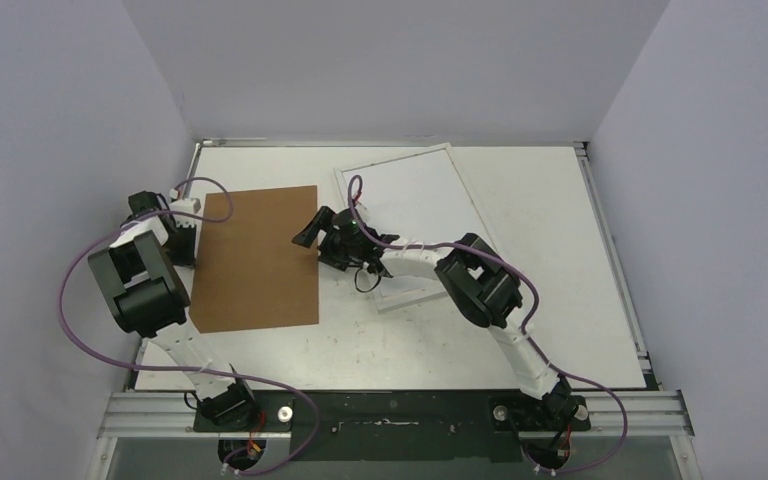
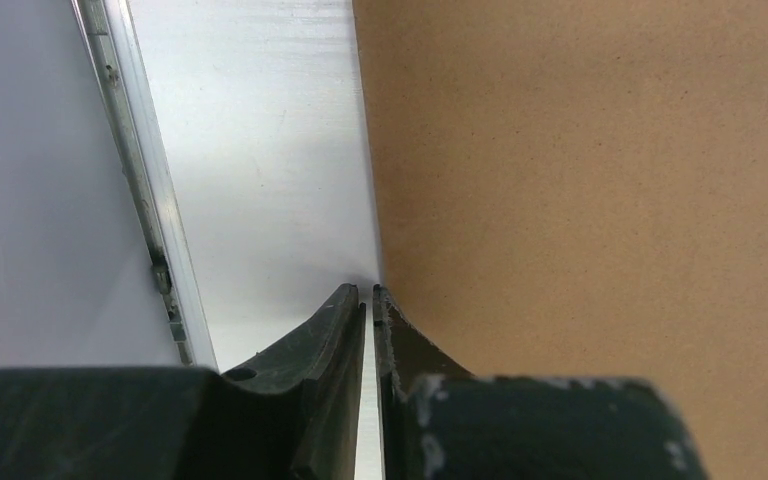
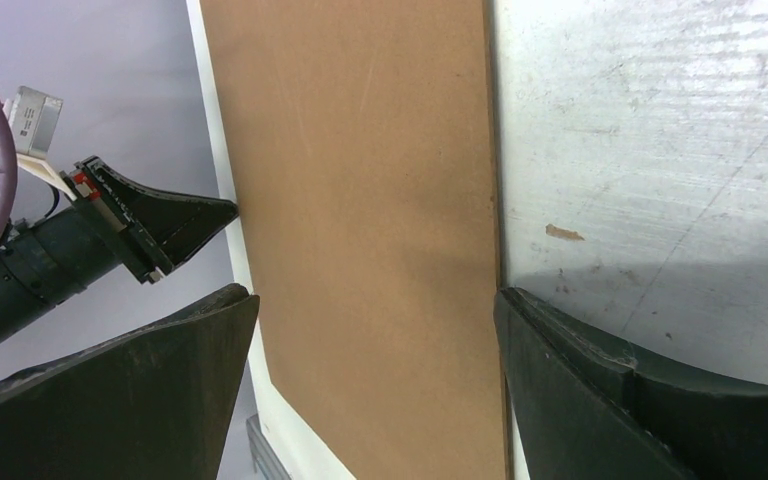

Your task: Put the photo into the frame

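My left pincer (image 2: 369,295) is nearly clenched, only a thin slit showing between the jaws. Its tips sit right at the left edge of the board (image 1: 260,260). I cannot tell whether that edge is caught in the slit or the tips merely press against it.

The board is plain and brown, and lies on the tabletop (image 1: 560,300) between my two arms. My right pincer (image 3: 375,295) hangs over the board's right edge with its jaws spread wide, grasping nothing.

Further right and farther back lies the frame (image 1: 415,190). It is white and thin-edged, set at a slant, and my right arm (image 1: 470,285) crosses its near end. Its inside looks blank white.

I see the photo's picture in no view. The photo may be face down, as the board itself or elsewhere, or under the board, but I cannot say which.

I judge that I am dealing with the board, whether or not it is the photo. Next, the left pincer needs a firm hold on that thin edge so the board can be raised or slid. The right pincer should close on the far edge only once it is low enough to catch it. After that the photo must be turned over, if it is face down, and put into the frame.
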You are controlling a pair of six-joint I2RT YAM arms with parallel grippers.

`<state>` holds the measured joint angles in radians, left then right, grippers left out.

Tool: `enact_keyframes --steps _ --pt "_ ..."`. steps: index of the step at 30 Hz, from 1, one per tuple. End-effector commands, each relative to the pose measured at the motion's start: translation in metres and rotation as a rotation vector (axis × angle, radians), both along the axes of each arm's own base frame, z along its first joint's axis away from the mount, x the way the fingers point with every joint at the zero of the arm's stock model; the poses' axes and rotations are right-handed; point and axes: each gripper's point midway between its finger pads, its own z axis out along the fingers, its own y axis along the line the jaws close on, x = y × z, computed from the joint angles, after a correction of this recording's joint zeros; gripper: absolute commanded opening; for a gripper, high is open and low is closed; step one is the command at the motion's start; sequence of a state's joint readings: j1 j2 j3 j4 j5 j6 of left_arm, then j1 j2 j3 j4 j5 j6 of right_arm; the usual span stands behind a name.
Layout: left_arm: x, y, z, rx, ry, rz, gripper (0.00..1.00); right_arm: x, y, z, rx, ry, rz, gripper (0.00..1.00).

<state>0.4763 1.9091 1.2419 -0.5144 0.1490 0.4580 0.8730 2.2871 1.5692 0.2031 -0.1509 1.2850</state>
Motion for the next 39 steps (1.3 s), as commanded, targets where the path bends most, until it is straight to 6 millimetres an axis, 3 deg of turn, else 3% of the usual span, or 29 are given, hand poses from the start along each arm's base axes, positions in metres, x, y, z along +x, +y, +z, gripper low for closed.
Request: enact_keyframes --steps 1,14,24,30,39 --pt "-0.039 -0.074 -0.030 -0.322 0.165 -0.095 0.09 -0.054 0.056 0.150 0.395 -0.150 0.191 0.90" --pt "-0.035 -0.097 -0.022 -0.378 0.184 -0.245 0.06 -0.057 0.051 0.161 0.418 -0.180 0.187 0.90" --pt "-0.032 -0.103 -0.022 -0.394 0.189 -0.259 0.02 -0.081 0.061 0.214 0.609 -0.263 0.268 0.90" --pt "-0.034 -0.106 -0.021 -0.412 0.201 -0.271 0.00 -0.099 0.068 0.236 0.647 -0.306 0.313 0.90" --pt "-0.036 -0.106 -0.021 -0.436 0.203 -0.268 0.00 -0.111 0.070 0.227 0.748 -0.253 0.343 0.90"
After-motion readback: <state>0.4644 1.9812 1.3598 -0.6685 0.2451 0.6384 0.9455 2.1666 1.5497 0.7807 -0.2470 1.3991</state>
